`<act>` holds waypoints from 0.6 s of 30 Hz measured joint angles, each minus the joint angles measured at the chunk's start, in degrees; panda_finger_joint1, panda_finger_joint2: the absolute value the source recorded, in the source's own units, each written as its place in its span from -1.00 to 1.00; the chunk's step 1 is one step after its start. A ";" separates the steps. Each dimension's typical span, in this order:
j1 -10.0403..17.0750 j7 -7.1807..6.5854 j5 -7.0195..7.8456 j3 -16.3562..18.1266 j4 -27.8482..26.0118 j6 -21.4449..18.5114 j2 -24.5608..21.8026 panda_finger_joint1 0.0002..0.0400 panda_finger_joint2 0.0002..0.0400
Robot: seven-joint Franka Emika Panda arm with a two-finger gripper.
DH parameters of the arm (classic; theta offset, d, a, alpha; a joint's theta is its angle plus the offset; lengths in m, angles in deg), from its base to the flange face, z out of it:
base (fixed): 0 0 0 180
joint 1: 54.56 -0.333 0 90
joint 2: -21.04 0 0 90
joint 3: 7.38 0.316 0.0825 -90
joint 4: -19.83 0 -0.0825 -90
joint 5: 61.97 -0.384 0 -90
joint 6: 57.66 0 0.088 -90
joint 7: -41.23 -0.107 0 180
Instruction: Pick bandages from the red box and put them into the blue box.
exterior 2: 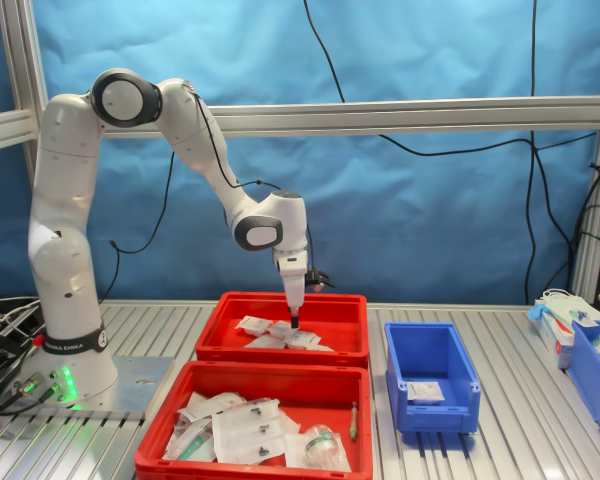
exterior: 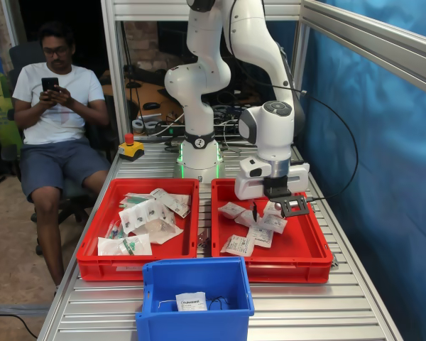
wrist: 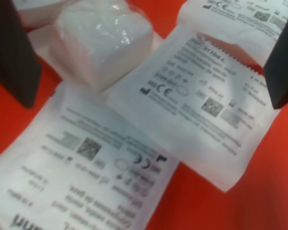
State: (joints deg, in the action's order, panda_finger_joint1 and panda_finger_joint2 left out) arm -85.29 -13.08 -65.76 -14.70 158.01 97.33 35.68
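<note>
My hand (exterior: 255, 212) is above the red box (exterior: 307, 264), fingers (wrist: 12, 52) spread open over the bandages (wrist: 182, 103). The wrist view best shows me their crinkled white wrappers and grey print. In the second exterior view, one packet (exterior 2: 424, 391) lies in the deep blue box (exterior 2: 432, 412) alongside.

Red box (exterior: 307, 264): wide, shallow tray, upright on the table, on the first exterior view's right. Bandages (exterior: 238, 245): flat white sealed packets with grey print, lying loose and partly overlapping on its floor; the wrist view shows several overlapped (wrist: 192, 103). Blue box (exterior: 196, 271): deep, thick-rimmed bin, just in front of both trays, holding one white packet (exterior: 191, 301).
</note>
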 joint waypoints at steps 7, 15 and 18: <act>-1.03 0.00 -2.44 0.05 0.44 0.05 0.00 1.00 1.00; -2.05 0.00 -3.66 0.05 0.63 0.10 0.00 1.00 1.00; -2.55 0.00 -4.09 0.07 0.82 0.15 0.00 1.00 1.00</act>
State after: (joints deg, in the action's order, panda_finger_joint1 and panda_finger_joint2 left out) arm -87.84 -13.07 -69.84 -14.62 158.84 97.48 35.68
